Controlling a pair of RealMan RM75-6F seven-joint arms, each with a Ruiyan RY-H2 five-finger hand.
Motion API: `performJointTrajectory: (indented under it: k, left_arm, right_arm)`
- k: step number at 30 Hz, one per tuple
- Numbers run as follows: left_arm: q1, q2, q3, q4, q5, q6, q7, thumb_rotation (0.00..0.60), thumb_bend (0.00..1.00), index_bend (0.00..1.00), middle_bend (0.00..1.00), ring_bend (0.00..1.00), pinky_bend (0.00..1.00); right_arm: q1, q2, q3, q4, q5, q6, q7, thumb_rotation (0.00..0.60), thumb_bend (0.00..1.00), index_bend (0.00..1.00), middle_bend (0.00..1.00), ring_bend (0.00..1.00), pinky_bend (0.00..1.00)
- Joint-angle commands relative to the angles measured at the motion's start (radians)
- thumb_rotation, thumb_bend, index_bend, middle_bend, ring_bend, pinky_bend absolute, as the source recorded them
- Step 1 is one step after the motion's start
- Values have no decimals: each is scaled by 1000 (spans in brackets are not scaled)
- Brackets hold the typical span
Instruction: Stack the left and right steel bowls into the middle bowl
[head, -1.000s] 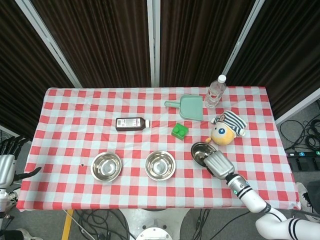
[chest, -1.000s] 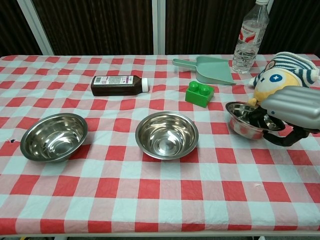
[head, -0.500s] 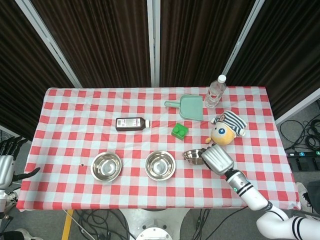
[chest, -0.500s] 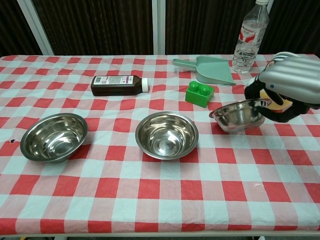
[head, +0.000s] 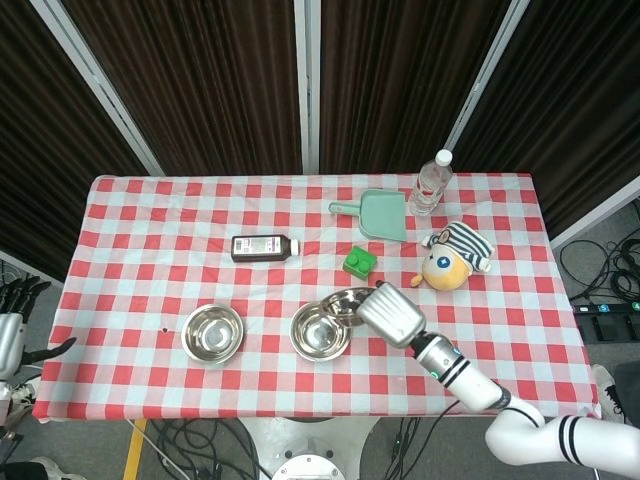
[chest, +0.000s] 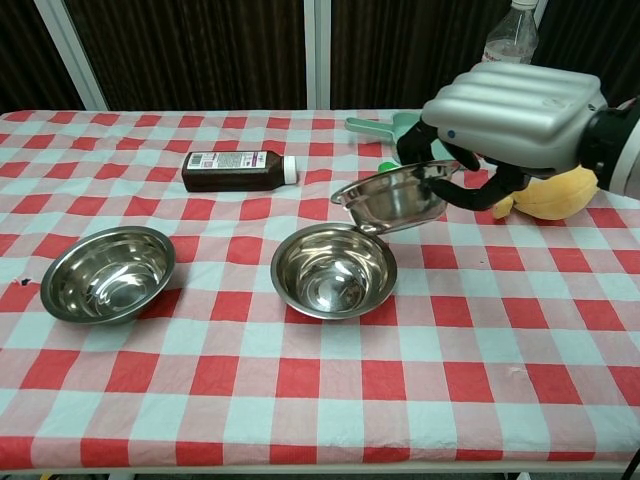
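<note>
My right hand (chest: 505, 115) (head: 388, 314) holds a steel bowl (chest: 390, 199) (head: 345, 303) by its rim, in the air and tilted. That bowl hangs just above the right edge of the middle bowl (chest: 333, 271) (head: 319, 332), which sits near the table's front. The left bowl (chest: 108, 274) (head: 212, 333) rests on the cloth, untouched. Beyond the table's left edge, my left hand (head: 12, 330) hangs with its fingers apart and nothing in it; the chest view does not show it.
Behind the bowls lie a brown bottle (chest: 238, 169) on its side, a green toy block (head: 359, 262), a teal dustpan (head: 381, 215), a water bottle (head: 430, 183) and a plush doll (head: 453, 258). The checked tablecloth (chest: 320, 400) covers the whole table.
My right hand has lifted the right bowl off the cloth and carried it left, from beside the plush doll to just over the middle bowl. The left hand stays put.
</note>
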Motion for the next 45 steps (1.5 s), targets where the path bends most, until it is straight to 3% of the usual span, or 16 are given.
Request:
performJointTrajectory:
  k: [1, 17, 18, 21, 24, 29, 38, 45]
  left_arm:
    - [1, -6, 1, 14, -3, -5, -2, 472, 28, 208, 200, 94, 108]
    - [5, -13, 8, 48, -4, -20, 5, 470, 27, 208, 201, 94, 108]
    - [5, -13, 7, 49, -4, -20, 5, 468, 28, 208, 200, 94, 108]
    - [5, -15, 8, 51, -3, -22, 1, 456, 28, 208, 200, 95, 108]
    - [4, -18, 10, 54, 1, -23, 0, 456, 28, 208, 201, 95, 108]
    - [5, -18, 10, 55, 3, -22, -2, 450, 28, 208, 201, 95, 108]
    - [5, -17, 11, 53, 7, -24, 2, 449, 28, 208, 201, 94, 108]
    - [-6, -8, 11, 36, 22, -26, 3, 447, 28, 208, 200, 94, 108]
  right_arm:
    - [18, -19, 8, -6, 3, -9, -20, 600, 456, 617, 557, 629, 594]
    - [74, -130, -39, 48, 5, -64, -41, 600, 443, 618, 553, 627, 594]
    - [76, -131, -43, 48, 4, -68, -36, 600, 411, 614, 547, 626, 592]
    - [86, -121, -57, 43, -3, -91, -13, 600, 183, 562, 518, 613, 586]
    - [93, -101, -61, 29, 20, -115, 3, 600, 32, 467, 486, 560, 567]
    - [106, -66, -53, -4, 69, -144, 11, 600, 0, 305, 364, 492, 539]
    - [103, 13, -46, -76, 109, -121, 11, 600, 0, 228, 294, 476, 539]
    - [17, 185, -26, -132, 107, 30, 77, 600, 0, 226, 297, 457, 541]
